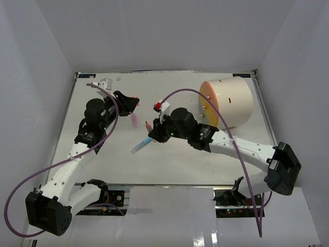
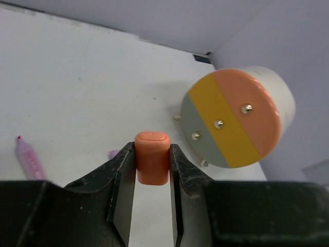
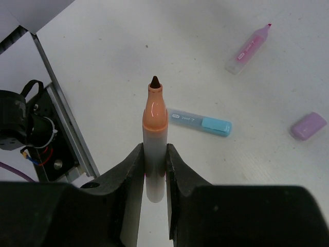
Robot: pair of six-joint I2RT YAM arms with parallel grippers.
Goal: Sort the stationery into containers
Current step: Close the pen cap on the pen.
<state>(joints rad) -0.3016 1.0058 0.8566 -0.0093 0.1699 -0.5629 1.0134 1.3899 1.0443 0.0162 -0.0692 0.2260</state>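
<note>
Left fingers (image 2: 121, 180) tight around an orange cap (image 2: 152, 157), right fingers (image 3: 131, 180) around an uncapped orange marker (image 3: 154, 135)

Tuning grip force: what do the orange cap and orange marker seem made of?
The orange cap: likely smooth opaque plastic, with soft sheen and moulded rounded edges. The orange marker: probably plastic too, barrel glossy and slightly translucent, with a dark, seemingly felt tip.

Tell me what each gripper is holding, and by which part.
The left gripper pinches an orange cap by its sides, rounded closed end sticking out. The right gripper clamps an uncapped orange marker around its barrel, tip pointing outward.
</note>
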